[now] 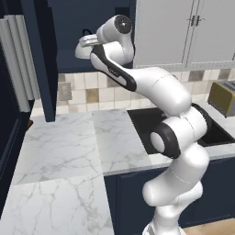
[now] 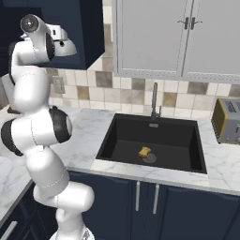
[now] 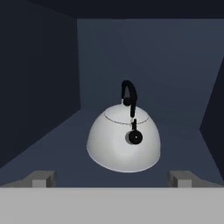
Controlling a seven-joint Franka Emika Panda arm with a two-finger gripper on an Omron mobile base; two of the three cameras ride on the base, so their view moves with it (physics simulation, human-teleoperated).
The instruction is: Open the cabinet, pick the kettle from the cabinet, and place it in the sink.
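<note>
Navy cabinet [image 1: 92, 27] open, its flat matte door [image 1: 39, 59] swung out to the left and seen nearly edge-on in the left base view, smooth dark walls and shelf inside. Kettle [image 3: 124, 139] upright on the cabinet shelf: squat dome, satin white-silver skin, thin black arched handle over the crown, small round dark knob on the side facing the hand. Same kettle half hidden behind the arm's wrist in the left base view [image 1: 84, 46]. Gripper [image 3: 112, 179] reaching into the cabinet mouth, level with the kettle and just short of it, not touching; fingers [image 3: 43, 178] spread wide, blunt grey tips flanking the dome on either side, nothing between them. Sink [image 2: 152, 143] below and to the right of the cabinet, well apart from the kettle: wide rectangular matte black basin sunk into the table [image 2: 89, 136], a veined white marble slab with a glossy face. Slim steel faucet [image 2: 155, 101] standing at the basin's back rim. Small yellow sponge-like lump [image 2: 145, 152] lying on the basin floor near the drain. Backsplash [image 2: 140, 91] of square beige, tan and brown tiles. Light grey double doors [image 2: 187, 37] with recessed panels above the sink. Boxy yellowish toaster [image 2: 229, 121] on the table at far right
</note>
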